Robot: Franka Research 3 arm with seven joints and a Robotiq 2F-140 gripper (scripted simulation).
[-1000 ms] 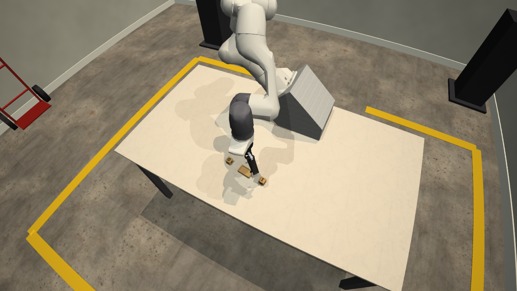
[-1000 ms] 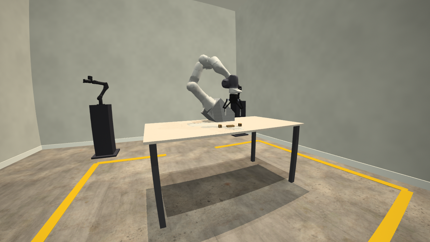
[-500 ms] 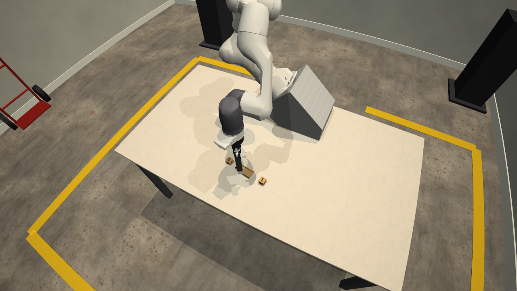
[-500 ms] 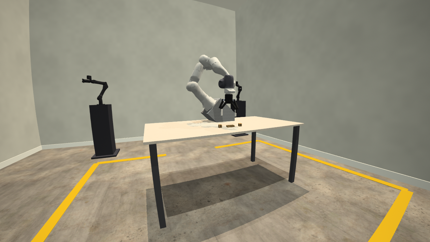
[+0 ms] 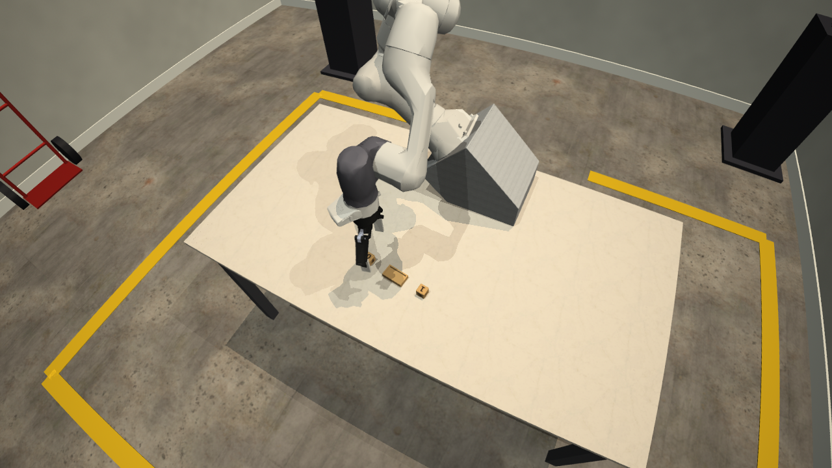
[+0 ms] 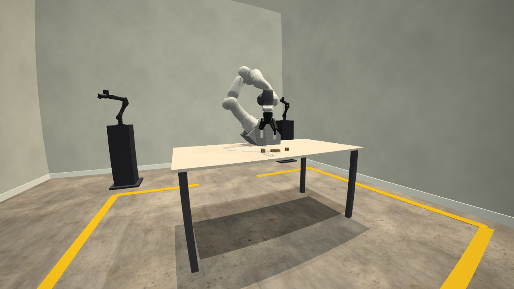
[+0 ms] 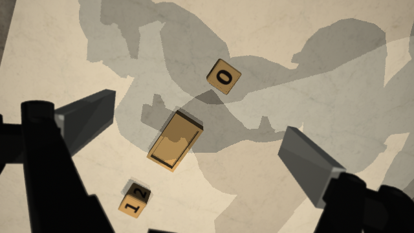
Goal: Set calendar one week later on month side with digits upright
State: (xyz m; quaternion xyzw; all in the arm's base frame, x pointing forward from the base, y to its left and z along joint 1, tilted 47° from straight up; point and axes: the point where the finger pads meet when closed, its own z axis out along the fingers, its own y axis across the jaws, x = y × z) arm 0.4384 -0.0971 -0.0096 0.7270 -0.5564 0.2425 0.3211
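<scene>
- Near the desk's (image 5: 523, 361) front edge, toward its left corner, the top view shows a flat wooden tray (image 5: 395, 274) between two wooden cubes: one (image 5: 422, 290) apart on its right, the other (image 5: 371, 258) half hidden behind the end effector (image 5: 364, 256).
- From the exterior view, the end effector (image 6: 268, 133) hangs spread above the row, holding nothing.
- In the wrist view, the tray (image 7: 174, 141) is shallow and rimmed; one cube (image 7: 224, 76) shows 0 on top, the other (image 7: 134, 200) shows 1 and 2.
</scene>
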